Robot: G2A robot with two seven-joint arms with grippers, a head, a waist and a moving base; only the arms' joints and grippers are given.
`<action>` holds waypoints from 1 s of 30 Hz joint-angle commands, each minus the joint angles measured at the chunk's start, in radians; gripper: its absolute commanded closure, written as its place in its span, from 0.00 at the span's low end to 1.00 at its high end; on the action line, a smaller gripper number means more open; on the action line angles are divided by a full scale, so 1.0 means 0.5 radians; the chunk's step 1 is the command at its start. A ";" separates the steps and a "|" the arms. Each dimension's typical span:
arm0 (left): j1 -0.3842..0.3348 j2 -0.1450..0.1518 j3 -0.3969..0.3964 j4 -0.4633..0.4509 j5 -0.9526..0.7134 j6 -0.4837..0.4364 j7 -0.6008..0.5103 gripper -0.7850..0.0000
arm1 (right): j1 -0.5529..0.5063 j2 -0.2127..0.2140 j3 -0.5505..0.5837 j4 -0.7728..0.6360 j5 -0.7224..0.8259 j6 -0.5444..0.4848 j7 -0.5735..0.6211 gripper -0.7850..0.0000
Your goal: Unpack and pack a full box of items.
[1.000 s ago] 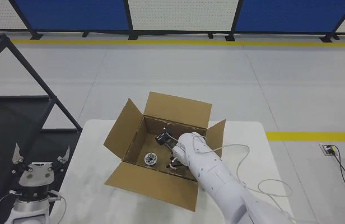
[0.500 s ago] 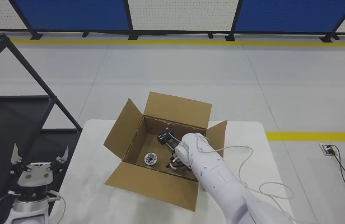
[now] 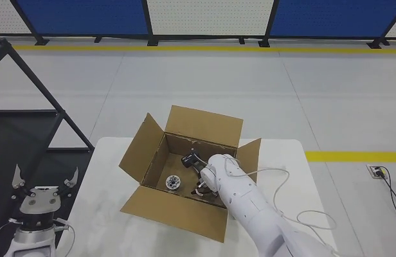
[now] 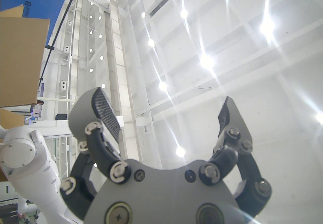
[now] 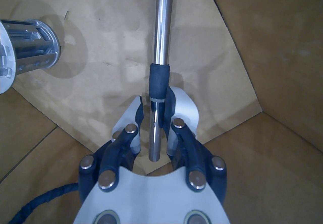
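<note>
Rod of polished silvery metal (image 5: 164,8) with a short black sleeve (image 5: 159,78) near one end, lying inside the open brown cardboard box (image 3: 201,125) on its floor, close to a corner. Right gripper (image 5: 156,96) is set around the rod's sleeved end, down in the box; whether it clamps the rod or merely straddles it cannot be told. Ribbed silvery metal cylinder (image 5: 27,43) stands apart from the rod on the same floor, nearer the opposite wall. The box sits flaps-out on the white table (image 3: 108,193). Left gripper (image 4: 164,101) is parked off the table's left side, pointing upward, jaws spread wide and holding nothing.

Step in hand, as judged: the pick of the rod for unpacking, with the cylinder yet to come. The next move calls for a sure hold at the sleeve, then a steep lift that keeps the long rod off the box walls and flaps before it is carried out to the table.
</note>
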 commanded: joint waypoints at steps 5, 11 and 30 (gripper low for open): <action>-0.001 -0.002 -0.002 0.002 -0.004 0.000 -0.004 0.00 | 0.007 -0.001 0.008 0.000 -0.008 -0.003 -0.007 1.00; -0.003 -0.003 -0.001 0.001 0.002 -0.001 -0.007 0.00 | 0.022 0.006 0.028 0.003 0.002 -0.040 -0.049 1.00; -0.013 -0.006 0.027 -0.001 0.037 0.023 -0.012 0.00 | 0.040 0.056 0.010 0.002 -0.144 -0.165 0.002 1.00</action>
